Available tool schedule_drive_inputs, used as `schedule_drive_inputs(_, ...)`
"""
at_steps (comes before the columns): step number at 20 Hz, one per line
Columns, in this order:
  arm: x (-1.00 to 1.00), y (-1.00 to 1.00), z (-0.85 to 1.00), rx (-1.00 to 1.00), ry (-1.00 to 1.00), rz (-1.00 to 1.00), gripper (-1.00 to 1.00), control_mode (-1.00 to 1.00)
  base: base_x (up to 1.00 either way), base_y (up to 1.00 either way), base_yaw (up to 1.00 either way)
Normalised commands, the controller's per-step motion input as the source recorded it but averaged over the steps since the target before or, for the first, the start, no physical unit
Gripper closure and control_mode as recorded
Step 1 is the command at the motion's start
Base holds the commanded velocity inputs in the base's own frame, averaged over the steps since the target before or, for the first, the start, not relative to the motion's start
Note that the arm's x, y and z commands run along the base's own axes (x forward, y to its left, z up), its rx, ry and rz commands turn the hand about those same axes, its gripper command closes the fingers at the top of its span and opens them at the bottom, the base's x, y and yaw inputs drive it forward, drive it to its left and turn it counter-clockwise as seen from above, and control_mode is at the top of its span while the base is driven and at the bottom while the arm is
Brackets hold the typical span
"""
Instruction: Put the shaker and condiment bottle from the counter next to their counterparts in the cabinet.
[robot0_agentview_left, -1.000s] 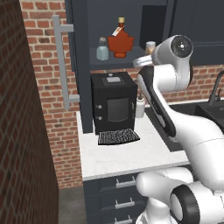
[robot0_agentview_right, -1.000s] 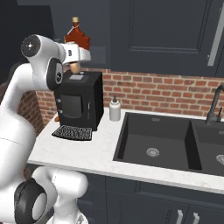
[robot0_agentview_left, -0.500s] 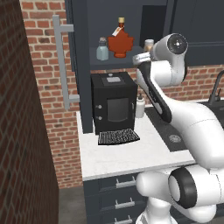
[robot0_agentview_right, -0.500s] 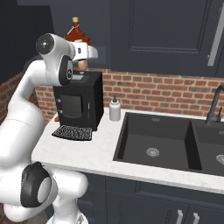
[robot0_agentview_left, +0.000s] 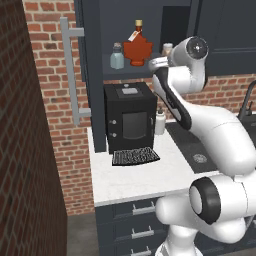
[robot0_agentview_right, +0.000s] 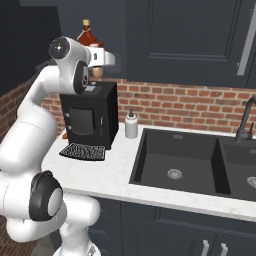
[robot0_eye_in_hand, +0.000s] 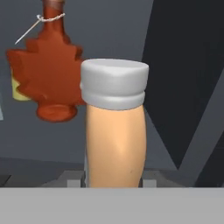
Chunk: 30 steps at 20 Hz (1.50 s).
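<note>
- Orange-tan condiment bottle (robot0_eye_in_hand: 114, 146) with its pale cap sits right in the pincer (robot0_eye_in_hand: 113, 183), clenched between the two dark tips at the bottom of the hand view, upright and up at cabinet-shelf height.
- From the left base view the bottle's cap (robot0_agentview_left: 167, 48) just peeks out beside the arm's white wrist, to the right of the red maple-leaf bottle (robot0_agentview_left: 137, 46) on the shelf.
- That maple-leaf bottle (robot0_eye_in_hand: 46, 74) is close behind and to the left of the held bottle in the hand view, white neck tag and all. A sliver of yellow-green pokes out behind its left edge, probably the slim shaker, can't say for sure.
- Blue-grey shaker (robot0_agentview_left: 116, 56) with the grey cap is already standing on the cabinet (robot0_agentview_left: 150, 20) shelf, just left of the maple-leaf bottle.
- Down on the white worktop (robot0_agentview_left: 145, 175): a black coffee machine (robot0_agentview_left: 128, 116) and a white squeeze bottle (robot0_agentview_left: 159, 122) right next to it.
- Dark sink (robot0_agentview_right: 180, 162) is off to the right of all that in the right base view.
</note>
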Motion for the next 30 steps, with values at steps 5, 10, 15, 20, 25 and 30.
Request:
schedule_drive_inputs(5,0.58,0.00,0.00,0.05,0.00,-0.02,1.00,-1.00,0.00,0.00,0.00)
schedule_drive_inputs(10,0.49,0.00,0.00,0.02,0.00,0.00,1.00,-1.00,0.00,0.00,0.00)
schedule_drive_inputs(15,0.28,0.00,-0.05,0.00,-0.01,0.00,1.00,-1.00,0.00,0.00,0.00)
schedule_drive_inputs(20,0.02,-0.02,-0.27,0.00,-0.12,0.00,1.00,-1.00,0.00,0.00,0.00)
schedule_drive_inputs(25,0.00,-0.05,-0.25,0.06,-0.10,0.00,1.00,-1.00,0.00,0.00,0.00)
schedule_drive_inputs(30,0.18,-0.04,-0.15,0.07,-0.07,0.00,1.00,-1.00,0.00,0.00,0.00)
